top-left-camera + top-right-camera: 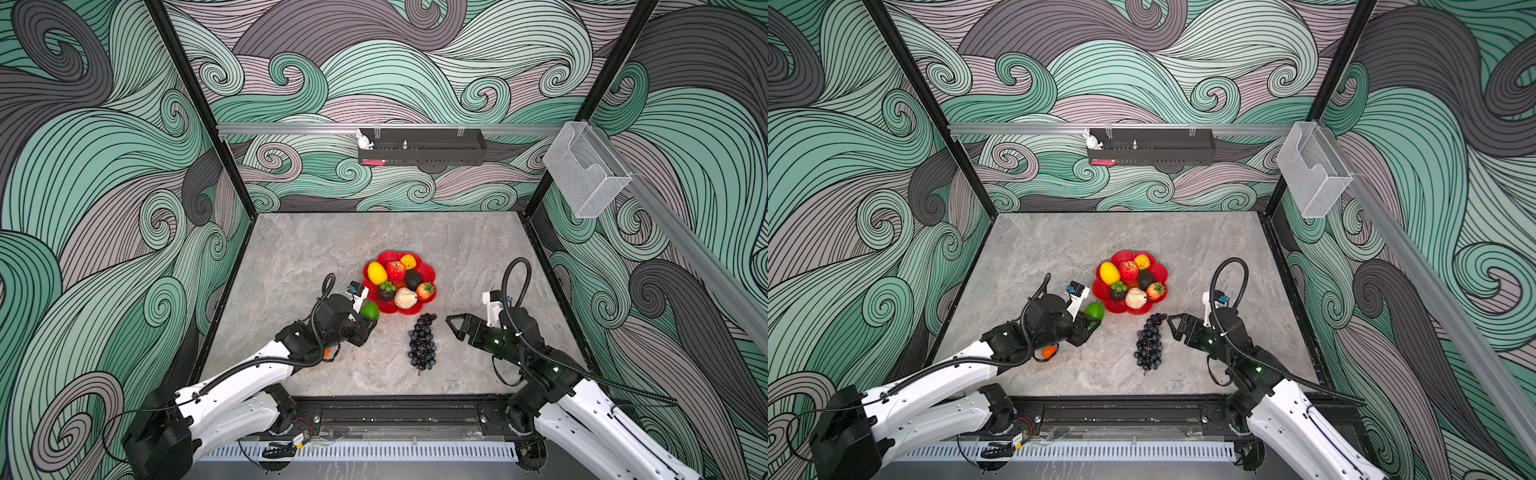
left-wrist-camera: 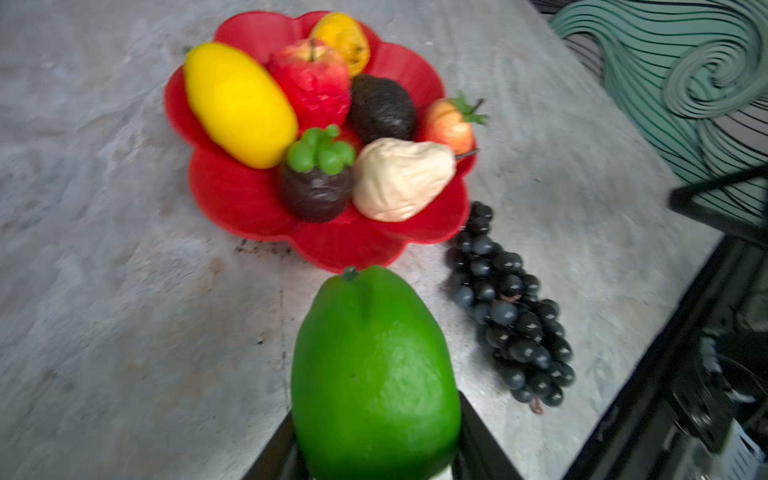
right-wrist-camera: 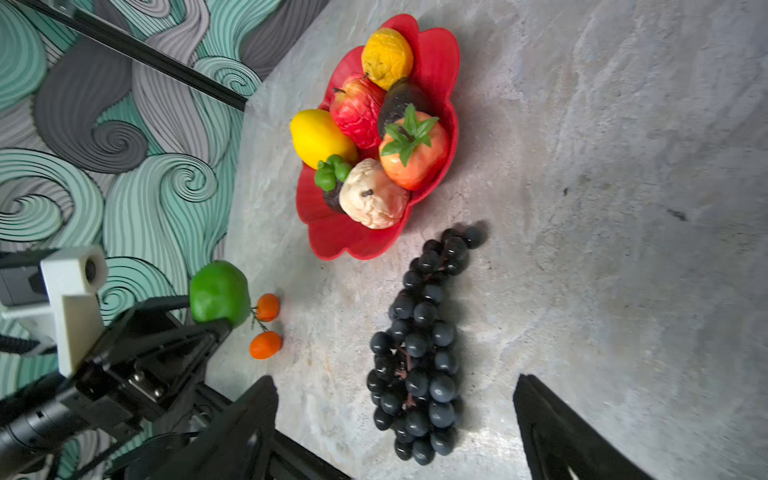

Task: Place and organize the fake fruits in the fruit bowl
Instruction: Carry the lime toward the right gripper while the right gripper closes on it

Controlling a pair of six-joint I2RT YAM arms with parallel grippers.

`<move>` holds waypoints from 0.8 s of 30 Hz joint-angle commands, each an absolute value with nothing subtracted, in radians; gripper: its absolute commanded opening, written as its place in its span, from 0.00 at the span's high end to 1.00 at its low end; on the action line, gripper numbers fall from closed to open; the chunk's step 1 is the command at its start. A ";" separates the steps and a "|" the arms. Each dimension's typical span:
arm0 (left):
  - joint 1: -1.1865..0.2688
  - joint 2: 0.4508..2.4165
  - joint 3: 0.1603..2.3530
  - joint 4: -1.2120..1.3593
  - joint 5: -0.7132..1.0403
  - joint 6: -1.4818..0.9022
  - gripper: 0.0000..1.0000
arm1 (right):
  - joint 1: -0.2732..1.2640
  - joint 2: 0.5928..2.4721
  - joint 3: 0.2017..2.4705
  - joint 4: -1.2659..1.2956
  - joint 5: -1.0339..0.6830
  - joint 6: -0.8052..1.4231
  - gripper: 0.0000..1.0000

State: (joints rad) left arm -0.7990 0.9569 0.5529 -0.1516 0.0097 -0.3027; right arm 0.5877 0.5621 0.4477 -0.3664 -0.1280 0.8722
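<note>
**Supervisor:** Report the position of the fruit in hand.

**Operator:** The smooth green plastic lime sits between the jaws of my left pincer, which are part closed on its rear half. It hangs just beside the near-left edge of the glossy red flower-shaped fruit bowl, not yet over it. I judge it clear of the grey marbled desk.

**Supervisor:** Bearing and axis?

**Operator:** The bowl lies straight ahead of the pincer. The lime's long axis runs along the jaws, stem end toward the bowl. The bare red petals on the near-left side look to me like the closest free spot. The long yellow plastic lemon and the other fruits fill the rest.

**Supervisor:** Arm pose?

**Operator:** The left arm reaches forward and low, with the wrist angled toward the bowl. It is the nearer arm for this drop.

**Supervisor:** Other side?

**Operator:** My right pincer stands wide open and empty, just right of the dark plastic grape bunch. The bunch lies on the desk, its long axis running from the bowl's near rim toward the desk's front edge. Two small orange fruits lie on the desk under the left arm.
</note>
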 commanded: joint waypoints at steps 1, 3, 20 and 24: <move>-0.858 0.946 0.557 -0.051 0.011 -0.169 0.53 | 0.627 0.570 0.419 -0.237 -0.160 0.970 0.11; -0.890 0.955 0.560 -0.021 0.006 -0.129 0.53 | 0.669 0.585 0.423 -0.209 -0.137 0.986 0.11; -0.998 1.068 0.568 0.159 0.008 0.031 0.55 | 0.969 0.773 0.480 0.027 -0.009 0.977 0.13; -1.005 1.076 0.560 0.172 0.013 0.028 0.55 | 0.987 0.810 0.497 0.049 -0.013 0.971 0.13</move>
State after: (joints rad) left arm -0.9962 1.0664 0.5529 0.1234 0.0082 0.0128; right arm 0.9733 0.7971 0.4622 -0.0029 -0.0402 0.9833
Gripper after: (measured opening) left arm 0.453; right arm 0.871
